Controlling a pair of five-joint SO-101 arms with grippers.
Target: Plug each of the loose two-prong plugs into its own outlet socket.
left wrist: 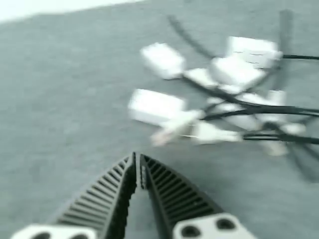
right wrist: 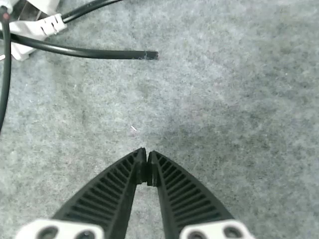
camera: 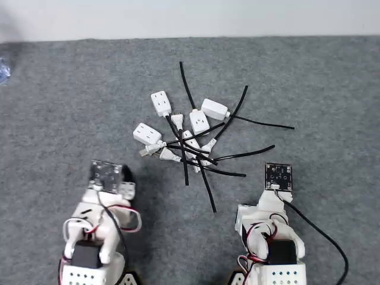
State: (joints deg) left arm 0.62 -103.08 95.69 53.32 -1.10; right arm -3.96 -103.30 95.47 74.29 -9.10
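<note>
My left gripper (left wrist: 138,158) is closed down. Its two black, ribbed jaws taper to wedge points that all but meet, and it has hold of nothing. It is raised above the mat (camera: 71,107) on the near-left side of the tangle (camera: 193,142). My right gripper (right wrist: 148,153) has the same build, ridged black plastic on white knuckles with round screw holes. Its tips are pressed together and empty, on the near-right side of the tangle.

The tangle is the heap of the task's things. The outlet sockets (camera: 160,103) are white, glossy, blocky plastic with rounded corners. That one lies at the tangle's far-left corner with dark slots facing up. A second socket (camera: 146,133) sits on the left edge, a third socket (camera: 199,121) lies near the middle with its slots up, and a fourth socket (camera: 214,109) is on the far-right side. Any lettering on them is too small for me to read.

The two-prong plugs (camera: 170,155) are smaller, tapered white mouldings. That one lies on the tangle's near-left edge, and beside it another plug (camera: 153,148) has its pale metal prongs bare on the mat. A further plug (camera: 206,147) is on the near-right side. I cannot tell whether any plug deeper in the tangle is seated.

The black cords (camera: 202,172) are thin, smooth and round, crossing over one another and fanning outward from the tangle. In the right wrist view one cord end (right wrist: 149,55) is cut off blunt. The mat is grey and fuzzy, like felt or short carpet.
</note>
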